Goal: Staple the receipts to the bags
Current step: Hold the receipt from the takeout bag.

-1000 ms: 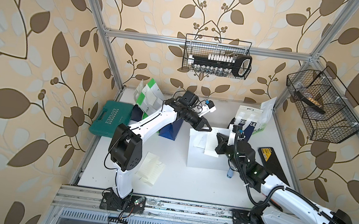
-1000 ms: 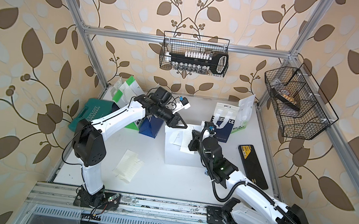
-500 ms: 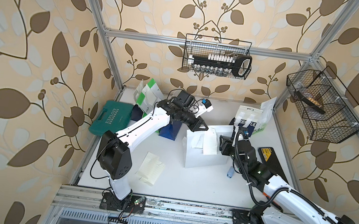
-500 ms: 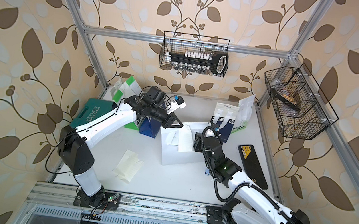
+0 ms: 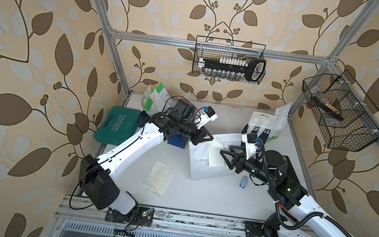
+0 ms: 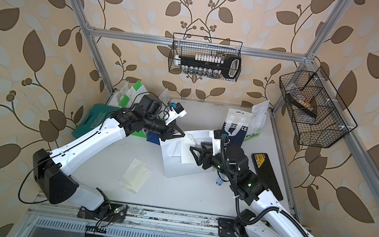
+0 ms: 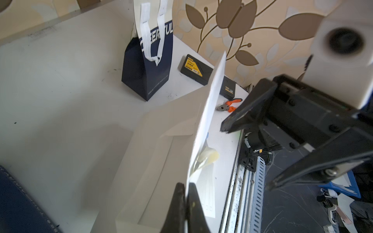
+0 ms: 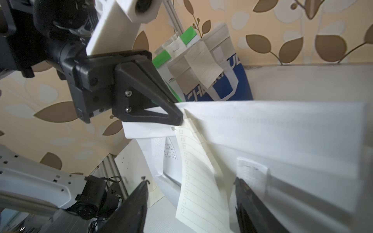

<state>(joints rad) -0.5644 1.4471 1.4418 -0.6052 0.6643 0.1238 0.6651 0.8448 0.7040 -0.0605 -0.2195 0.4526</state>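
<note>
A plain white bag (image 5: 211, 169) (image 6: 183, 170) stands tilted in mid-table. My left gripper (image 5: 210, 137) (image 7: 186, 187) is shut on its top edge. A cream receipt (image 5: 216, 155) (image 8: 199, 181) hangs down the bag's face from just below that pinch. My right gripper (image 5: 226, 149) (image 8: 190, 181) is open; its fingers stand either side of the receipt without touching it. The light-blue stapler (image 5: 244, 182) (image 6: 219, 182) lies on the table beside the bag. Loose receipts (image 5: 159, 178) lie at the front. A navy bag (image 5: 258, 131) (image 7: 149, 66) stands behind.
Green-and-white bags (image 5: 155, 100) and a blue bag (image 8: 228, 88) with a slip on it stand back left, next to a teal case (image 5: 117, 128). A black case (image 6: 266, 168) and orange pliers (image 7: 230, 105) lie at the right edge. Wire baskets (image 5: 230, 60) hang on the frame.
My right gripper was shut at the bag and has opened and drawn back slightly. My left gripper has pulled the white bag's top edge leftward, tilting the bag up.
</note>
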